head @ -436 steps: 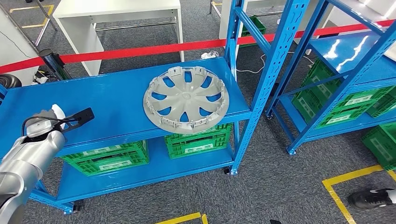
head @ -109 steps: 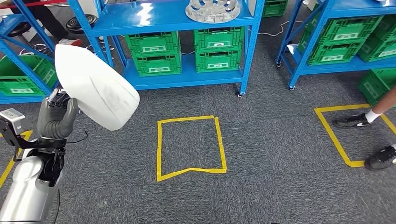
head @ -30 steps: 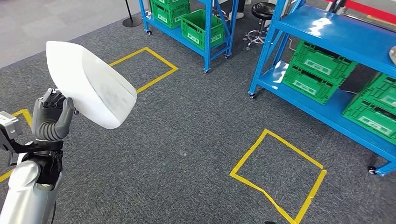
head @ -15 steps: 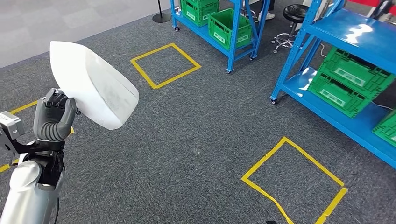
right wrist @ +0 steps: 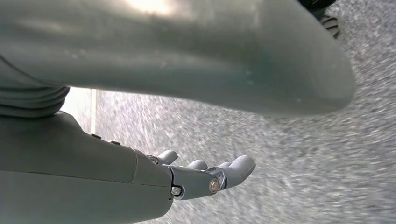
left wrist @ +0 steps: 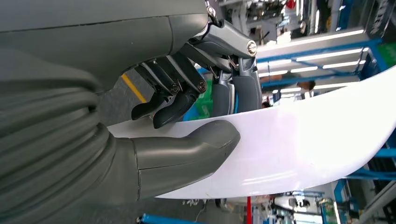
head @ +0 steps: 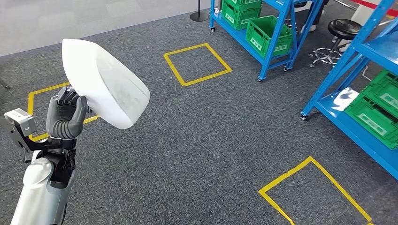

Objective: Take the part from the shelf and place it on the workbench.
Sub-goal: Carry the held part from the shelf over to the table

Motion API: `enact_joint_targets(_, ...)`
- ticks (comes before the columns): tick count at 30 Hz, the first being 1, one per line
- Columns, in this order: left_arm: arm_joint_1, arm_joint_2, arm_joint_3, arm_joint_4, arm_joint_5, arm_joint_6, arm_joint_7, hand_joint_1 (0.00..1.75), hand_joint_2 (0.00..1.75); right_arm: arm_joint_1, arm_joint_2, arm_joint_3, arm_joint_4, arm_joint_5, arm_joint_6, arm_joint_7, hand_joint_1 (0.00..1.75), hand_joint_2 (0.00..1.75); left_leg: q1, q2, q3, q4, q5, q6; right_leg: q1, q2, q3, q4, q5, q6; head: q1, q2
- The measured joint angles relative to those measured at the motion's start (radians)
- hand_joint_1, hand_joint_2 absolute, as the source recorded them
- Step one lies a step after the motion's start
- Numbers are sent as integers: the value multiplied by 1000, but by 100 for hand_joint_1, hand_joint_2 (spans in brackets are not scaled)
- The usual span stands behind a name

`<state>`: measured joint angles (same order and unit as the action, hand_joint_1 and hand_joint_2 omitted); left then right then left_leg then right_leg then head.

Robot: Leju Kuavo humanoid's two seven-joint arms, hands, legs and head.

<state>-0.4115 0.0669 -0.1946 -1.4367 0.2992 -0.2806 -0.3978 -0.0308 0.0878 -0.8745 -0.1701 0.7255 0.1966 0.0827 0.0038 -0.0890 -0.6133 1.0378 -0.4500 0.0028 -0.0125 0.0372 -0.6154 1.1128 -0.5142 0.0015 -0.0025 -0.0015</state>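
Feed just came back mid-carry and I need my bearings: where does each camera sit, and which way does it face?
Head view: high on the body, looking down at grey carpet; left hand grips the white part.
Left wrist view: behind the left hand, its thumb pressed on the same part, blue shelving beyond.
Right wrist view: behind the right hand, facing carpet, fingers apart.

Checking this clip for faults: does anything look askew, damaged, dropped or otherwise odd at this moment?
Nothing stands out. The left hand grips the white curved plastic part at its lower edge, thumb pressed on one face. The part looks intact. The right hand hangs open over grey carpet.
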Motion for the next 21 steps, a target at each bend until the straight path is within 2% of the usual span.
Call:
enact_joint_targets(2,13,9,8,-15,3,1,-6,175,175,-2,-2,0,0,7,1,-1,0,0,1,-21,-4,0,1,-13,1,18,27,-59,12,-5,0,0)
enact_joint_targets(4,29,20,19,-28,4,4,-9,175,175,-5,-2,0,0,12,2,0,0,0,2,-39,-8,-5,6,-27,3,-1,31,-65,14,-15,0,0)
enact_joint_targets(5,37,26,24,-36,4,5,-11,175,175,-6,-2,0,0,14,2,0,0,0,2,-31,-11,-1,4,-32,3,-12,35,-69,17,-22,0,0)
enact_joint_targets(6,43,32,28,-42,4,6,-11,175,175,-7,-2,0,0,15,3,1,0,0,1,-11,-21,17,-8,-37,1,-23,38,-74,20,-30,-2,0)
enact_joint_targets(8,51,42,36,-51,5,9,-13,175,175,-6,-3,0,0,17,4,1,0,0,0,46,-64,109,-61,-44,1,-45,41,-79,22,-40,-6,0)
enact_joint_targets(9,55,45,39,-53,5,10,-14,175,175,-5,-4,0,0,18,4,1,0,0,2,64,-94,173,-91,-48,3,-57,41,-79,21,-43,-7,0)
enact_joint_targets(10,62,47,42,-55,5,11,-14,175,175,-4,-5,0,0,19,4,1,0,0,4,73,-119,227,-112,-51,4,-69,41,-79,20,-44,-7,0)
enact_joint_targets(11,70,50,45,-56,6,12,-15,175,175,-3,-6,0,0,19,5,1,0,0,6,77,-131,255,-116,-53,4,-80,41,-79,19,-44,-7,0)
enact_joint_targets(12,77,54,46,-57,6,13,-16,175,175,-3,-7,0,0,20,6,1,0,0,7,81,-126,247,-102,-54,4,-92,41,-78,18,-44,-7,0)
enact_joint_targets(13,82,56,48,-58,6,15,-17,175,175,-4,-7,0,0,21,7,1,0,0,9,88,-102,202,-75,-55,4,-104,43,-78,17,-42,-7,0)
enact_joint_targets(14,84,58,50,-61,6,16,-18,175,175,-4,-7,0,0,22,8,2,0,0,9,105,-65,135,-45,-55,4,-114,45,-78,15,-38,-7,0)
enact_joint_targets(16,85,61,54,-67,6,18,-21,175,175,-5,-9,0,0,23,10,2,0,0,4,142,-4,26,-11,-44,10,-134,50,-76,8,-29,-6,0)
enact_joint_targets(17,86,62,56,-69,7,19,-22,175,175,-5,-10,0,0,24,11,2,0,0,2,151,9,2,-7,-37,12,-143,53,-76,5,-23,-5,0)
enact_joint_targets(19,89,67,61,-72,8,21,-24,175,175,-7,-12,1,0,26,12,3,0,0,-2,133,8,-5,-7,-20,13,-160,58,-78,3,-12,-4,0)
enact_joint_targets(20,91,70,64,-75,9,23,-26,175,175,-8,-12,1,0,27,12,5,0,0,-1,123,8,-7,-5,-14,10,-155,59,-76,0,-5,-4,0)
enact_joint_targets(21,93,72,68,-79,11,25,-27,175,175,-9,-12,1,0,28,12,7,0,0,0,112,9,-9,-3,-8,7,-136,54,-61,-12,1,-4,0)
